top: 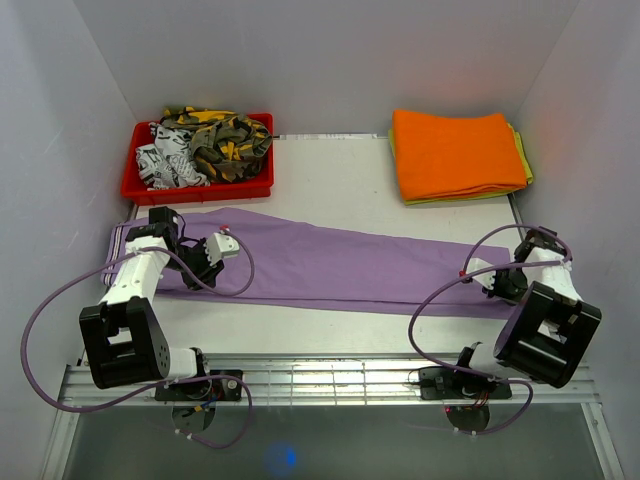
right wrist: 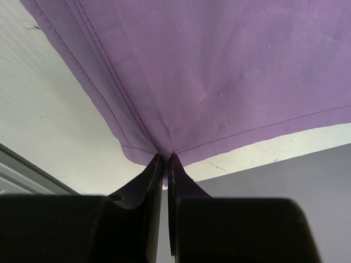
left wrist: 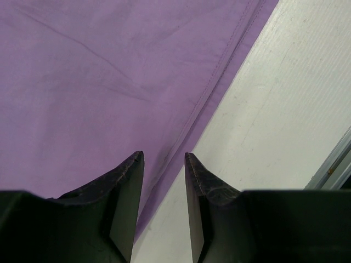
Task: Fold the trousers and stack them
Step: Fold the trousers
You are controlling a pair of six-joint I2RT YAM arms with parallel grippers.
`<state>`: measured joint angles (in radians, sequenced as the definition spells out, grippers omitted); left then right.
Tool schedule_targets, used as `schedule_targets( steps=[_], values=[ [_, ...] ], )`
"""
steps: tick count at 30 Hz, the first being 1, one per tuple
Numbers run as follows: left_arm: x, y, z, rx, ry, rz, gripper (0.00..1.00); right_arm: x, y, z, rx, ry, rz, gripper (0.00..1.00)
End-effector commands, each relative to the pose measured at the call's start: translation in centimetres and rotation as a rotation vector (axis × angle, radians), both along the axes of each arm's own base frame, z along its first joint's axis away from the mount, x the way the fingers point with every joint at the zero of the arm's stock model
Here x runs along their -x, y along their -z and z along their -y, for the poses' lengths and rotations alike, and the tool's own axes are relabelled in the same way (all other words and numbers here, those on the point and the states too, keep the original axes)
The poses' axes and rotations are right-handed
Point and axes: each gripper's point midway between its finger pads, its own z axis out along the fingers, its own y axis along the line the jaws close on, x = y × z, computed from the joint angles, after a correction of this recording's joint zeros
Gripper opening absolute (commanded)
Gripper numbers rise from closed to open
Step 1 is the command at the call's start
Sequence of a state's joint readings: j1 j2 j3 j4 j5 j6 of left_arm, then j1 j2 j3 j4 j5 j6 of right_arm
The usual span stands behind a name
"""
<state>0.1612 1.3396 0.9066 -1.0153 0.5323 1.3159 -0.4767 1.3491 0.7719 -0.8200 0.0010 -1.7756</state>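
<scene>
right gripper (right wrist: 166, 156) pinching trousers (right wrist: 219, 82) hem (corner hidden) | left gripper (left wrist: 163, 155) agape

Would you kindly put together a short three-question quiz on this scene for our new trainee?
1. True or false: the right gripper is shut on a hem corner of the trousers.
2. Multiple choice: the left gripper is A) open over the trousers' edge, B) shut on the trousers, C) shut on nothing.
3. Short answer: what colour is the bin holding the patterned garments?
Key: 1 true; 2 A; 3 red.
</scene>
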Motion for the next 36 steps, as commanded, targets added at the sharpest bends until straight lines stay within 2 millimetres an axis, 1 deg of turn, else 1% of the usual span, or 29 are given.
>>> schedule_targets(
  steps=[1, 2, 3, 4, 5, 6, 7, 11, 13, 15, 17, 18, 19, 22, 23, 26, 28, 30, 32, 34, 36],
  values=[
    [-1.0, -1.2, 0.4, 0.022, 0.009, 0.046, 0.47, 0.4, 0.0, 0.1, -0.002, 0.016, -0.028, 0.08],
    [-0.9, -1.2, 0.4, 0.019, 0.013, 0.048, 0.47, 0.3, 0.0, 0.1, -0.005, 0.019, -0.03, 0.08],
    [-0.9, -1.1, 0.4, 0.02, 0.011, 0.046, 0.47, 0.2, 0.0, 0.2, -0.002, 0.027, -0.029, 0.12],
    [-0.8, -1.1, 0.5, 0.019, 0.014, 0.045, 0.47, 0.1, -0.1, 0.3, 0.003, 0.026, -0.026, 0.2],
    [-0.8, -1.0, 0.5, 0.02, 0.013, 0.041, 0.48, 0.1, 0.1, 0.4, 0.004, 0.029, -0.033, 0.22],
    [-0.8, -1.0, 0.5, 0.022, 0.013, 0.041, 0.48, 0.2, 0.1, 0.5, 0.009, 0.029, -0.038, 0.14],
    [-0.9, -1.0, 0.4, 0.022, 0.01, 0.042, 0.48, 0.1, 0.1, 0.5, 0.007, 0.03, -0.042, 0.1],
    [-1.0, -1.1, 0.5, 0.025, 0.008, 0.04, 0.48, 0.1, 0.0, 0.4, 0.0, 0.033, -0.052, 0.11],
    [-1.1, -1.1, 0.4, 0.021, 0.009, 0.042, 0.48, 0.1, 0.1, 0.5, -0.001, 0.034, -0.057, 0.08],
    [-1.2, -1.2, 0.4, 0.02, 0.007, 0.042, 0.48, -0.1, 0.0, 0.4, -0.009, 0.032, -0.049, 0.08],
    [-1.2, -1.4, 0.4, 0.019, -0.001, 0.044, 0.47, -0.4, -0.5, 0.4, -0.012, 0.037, -0.035, 0.08],
    [-1.2, -1.4, 0.2, 0.014, -0.003, 0.041, 0.46, -0.7, -1.0, 0.5, -0.008, 0.039, -0.028, 0.08],
    [-0.8, -1.3, 0.2, 0.006, 0.008, 0.037, 0.45, -1.0, -1.2, 0.0, -0.039, 0.038, -0.014, 0.08],
    [0.1, -0.6, -0.4, -0.039, 0.054, 0.037, 0.42, -1.2, -2.2, -0.2, -0.05, 0.043, -0.003, 0.08],
    [0.4, -0.3, -0.4, -0.045, 0.063, 0.037, 0.39, -1.3, -2.4, -0.2, -0.052, 0.042, -0.001, 0.08],
    [0.9, 0.3, -0.4, -0.049, 0.077, 0.025, 0.36, -1.2, -2.6, -0.2, -0.048, 0.039, 0.004, 0.08],
    [1.1, 0.5, -0.4, -0.051, 0.082, 0.016, 0.37, -1.1, -2.6, -0.3, -0.048, 0.038, 0.003, 0.08],
    [1.4, 0.9, -0.4, -0.055, 0.1, 0.009, 0.42, -1.0, -2.5, -0.3, -0.049, 0.038, 0.0, 0.08],
    [1.9, 1.5, -0.5, -0.065, 0.112, -0.004, 0.44, -0.9, -2.5, -0.3, -0.049, 0.038, -0.003, 0.08],
    [1.9, 2.1, -0.8, -0.082, 0.119, -0.005, 0.43, -0.9, -2.6, -0.4, -0.049, 0.038, 0.0, 0.08],
    [2.1, 3.2, -1.4, -0.109, 0.12, -0.021, 0.41, -0.9, -2.6, -0.3, -0.045, 0.038, 0.002, 0.08]
  ],
)
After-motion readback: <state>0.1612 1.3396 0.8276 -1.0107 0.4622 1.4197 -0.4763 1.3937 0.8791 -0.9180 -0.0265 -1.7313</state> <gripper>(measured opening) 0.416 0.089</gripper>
